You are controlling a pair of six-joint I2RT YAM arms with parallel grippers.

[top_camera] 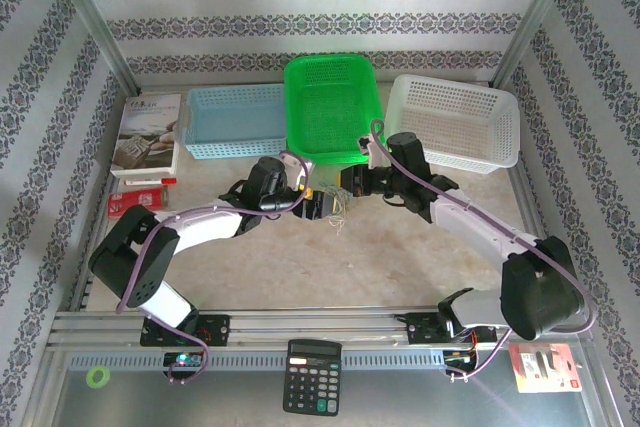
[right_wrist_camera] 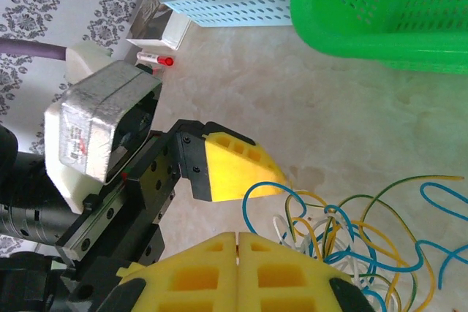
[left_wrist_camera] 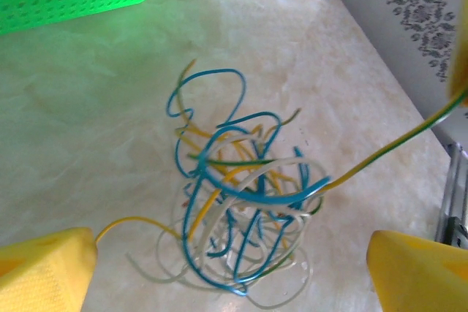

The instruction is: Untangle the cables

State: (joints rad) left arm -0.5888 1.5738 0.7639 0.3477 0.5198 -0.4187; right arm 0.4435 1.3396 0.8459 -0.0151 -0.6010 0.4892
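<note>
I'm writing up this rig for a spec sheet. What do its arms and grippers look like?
The left arm and right arm have white shells with black joints; a thick purple cord loops along each. The fingers are bright yellow wedges with square recesses, on black bodies.

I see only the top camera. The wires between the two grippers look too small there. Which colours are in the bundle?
Observer: The left wrist camera shows blue, yellow and white cables in one knot, plus a yellow-green strand.
Operator: Where does that strand go?
Observer: Straight from the knot to that view's right edge.
Operator: Is the right gripper open?
Observer: No, its fingers are pressed together; whether they pinch a strand, I cannot tell.
</note>
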